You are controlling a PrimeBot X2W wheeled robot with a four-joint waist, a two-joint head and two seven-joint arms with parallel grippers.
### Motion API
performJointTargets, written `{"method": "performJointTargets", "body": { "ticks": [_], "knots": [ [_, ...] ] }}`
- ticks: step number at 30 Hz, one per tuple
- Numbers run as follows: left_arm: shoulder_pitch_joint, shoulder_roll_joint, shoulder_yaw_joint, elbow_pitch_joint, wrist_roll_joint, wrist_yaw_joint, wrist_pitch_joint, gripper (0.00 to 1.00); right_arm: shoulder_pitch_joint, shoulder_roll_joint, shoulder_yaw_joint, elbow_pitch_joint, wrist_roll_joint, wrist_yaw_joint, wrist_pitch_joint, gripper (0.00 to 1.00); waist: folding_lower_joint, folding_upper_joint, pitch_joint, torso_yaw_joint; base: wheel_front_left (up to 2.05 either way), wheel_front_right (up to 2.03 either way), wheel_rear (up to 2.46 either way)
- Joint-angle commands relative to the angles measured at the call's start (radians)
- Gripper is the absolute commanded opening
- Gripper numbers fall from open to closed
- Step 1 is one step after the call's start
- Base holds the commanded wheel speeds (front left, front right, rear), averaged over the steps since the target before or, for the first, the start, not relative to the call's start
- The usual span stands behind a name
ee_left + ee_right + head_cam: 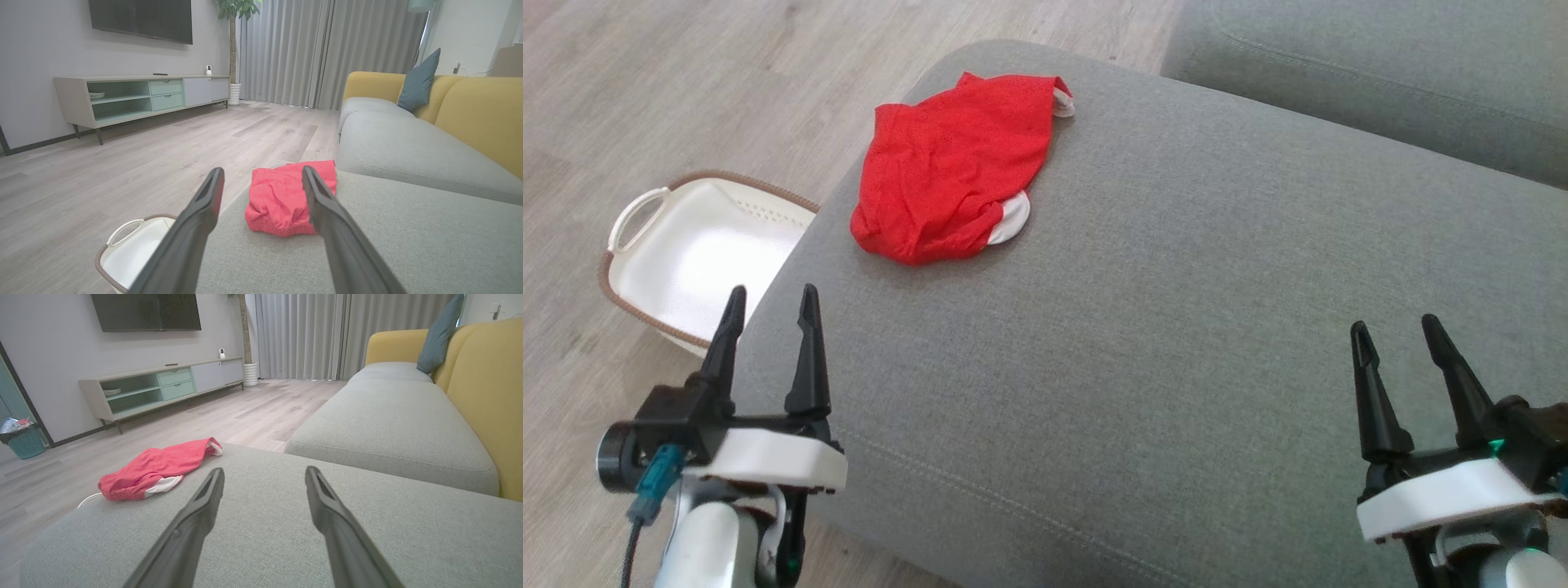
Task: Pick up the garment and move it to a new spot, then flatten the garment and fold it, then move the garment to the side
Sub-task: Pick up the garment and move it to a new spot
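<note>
Grey woven-fabric sofa cushion (1176, 343) spreads before me above a pale wood-plank floor (645, 73), a white plastic basket with a brown woven rim (698, 245) standing at nine o'clock beside it. The rumpled red mesh garment with white trim (952, 171) lies at eleven o'clock near the cushion's far corner, well apart from my left claw (773, 289) at seven o'clock and my right claw (1394, 322) at four, both spread wide and empty. I judge nothing done yet: pick-up, move, flattening, folding and setting aside all remain.
</note>
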Motion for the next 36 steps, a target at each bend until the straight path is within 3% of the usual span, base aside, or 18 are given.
{"method": "performJointTargets", "body": {
  "ticks": [1, 14, 23, 30, 36],
  "knots": [
    [-0.036, 0.002, 0.046, -0.035, 0.012, -0.011, -0.009, 1.0, -0.038, -0.007, 0.023, -0.038, -0.001, -0.001, 0.0, 1.0, 0.0, 0.0, 0.0, 0.006, 0.0, 0.0, 0.0],
    [-0.066, -0.021, 0.079, -0.019, 0.02, -0.039, -0.009, 1.0, -0.065, -0.007, 0.023, -0.056, -0.013, -0.001, 0.013, 1.0, 0.0, 0.0, 0.055, -0.011, 0.0, 0.0, 0.0],
    [-0.23, -0.034, 0.122, 0.052, -0.039, -0.079, -0.009, 1.0, -0.145, -0.007, 0.034, -0.115, -0.069, -0.001, 0.068, 1.0, 0.0, 0.0, 0.238, -0.08, 0.0, 0.0, 0.0],
    [-0.42, -0.028, 0.162, 0.222, -0.061, -0.126, -0.009, 1.0, -0.216, -0.007, 0.04, -0.162, -0.113, -0.001, 0.105, 1.0, 0.0, 0.0, 0.386, -0.126, 0.0, 0.0, 0.0],
    [-0.571, 0.008, 0.144, 0.498, -0.113, -0.144, -0.009, 1.0, -0.25, -0.007, 0.055, -0.167, -0.126, -0.001, 0.11, 1.0, 0.0, 0.0, 0.445, -0.155, 0.0, 0.0, 0.0]
  ]
}}
